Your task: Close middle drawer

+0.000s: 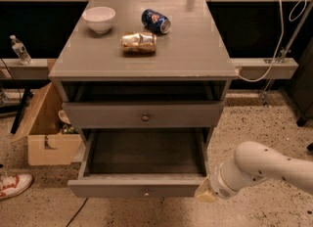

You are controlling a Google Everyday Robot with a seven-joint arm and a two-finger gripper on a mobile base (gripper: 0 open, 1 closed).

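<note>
The middle drawer (pixel 139 188) is a grey drawer with a low front panel and a small brass knob. It is pulled far out of the grey cabinet (pixel 146 50), and its bare grey inside shows. My gripper (pixel 205 193) is at the end of the white arm (pixel 259 167), low on the right, right at the drawer's front right corner. Only its yellowish tip shows. Above the open drawer, the taller-fronted drawer (pixel 144 115) with the darker knob stands a little way out.
On the cabinet top lie a white bowl (pixel 99 18), a blue can (pixel 155 20) and a crushed gold can (pixel 139 42). A cardboard box (pixel 46 130) stands on the floor to the left. A shoe (pixel 13 184) is at the lower left, and a water bottle (pixel 20 50) stands on the left ledge.
</note>
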